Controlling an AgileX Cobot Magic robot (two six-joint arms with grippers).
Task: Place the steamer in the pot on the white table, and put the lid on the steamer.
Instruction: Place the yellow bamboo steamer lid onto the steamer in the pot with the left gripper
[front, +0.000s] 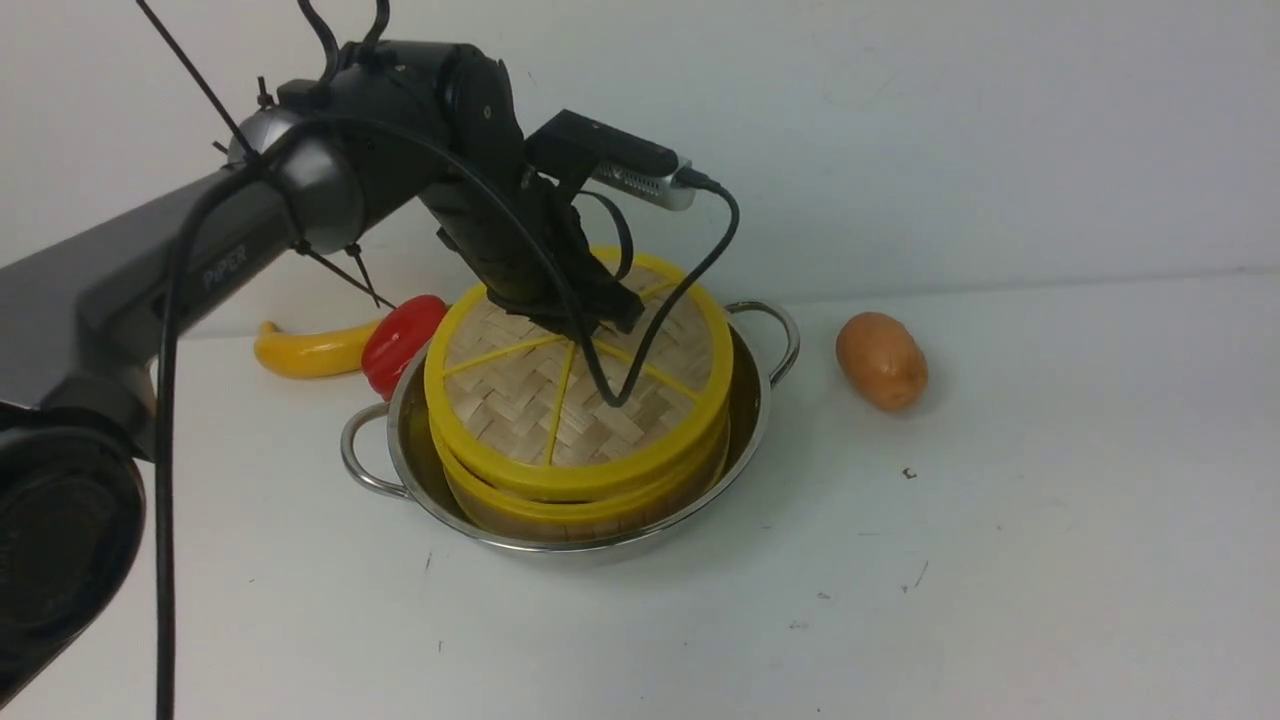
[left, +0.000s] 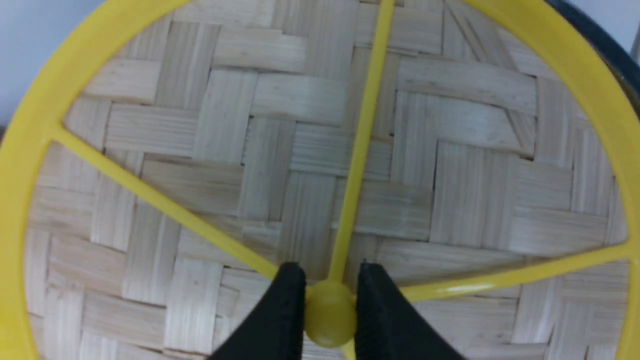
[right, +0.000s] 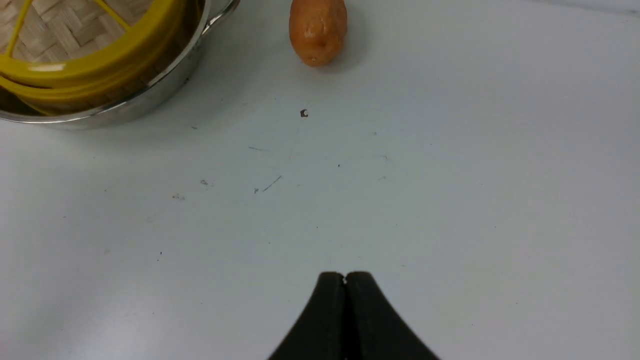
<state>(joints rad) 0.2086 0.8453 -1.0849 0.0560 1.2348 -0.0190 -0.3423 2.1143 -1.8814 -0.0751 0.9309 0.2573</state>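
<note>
In the front view the left arm (front: 500, 220) is covering the lid's (front: 540, 400) knob and the left gripper (left: 328, 274) clamping it. The pot (front: 752, 400) is masking the lower part of the steamer (front: 600, 512). The pepper (front: 400, 340) is overlapping the banana (front: 300, 352). Picture edges are cutting off the right gripper (right: 344, 276), and the lid's rim in the left wrist view.

Open white table (front: 1050, 560) lies near and right. A potato (front: 881, 360) flanks the pot (front: 752, 420) on the right, and a red pepper (front: 400, 340) sits at its far left.

lid (front: 520, 390) on steamer (front: 575, 512) in pot (front: 748, 410), potato (front: 881, 360) right of pot, pepper (front: 400, 340) behind-left
</note>
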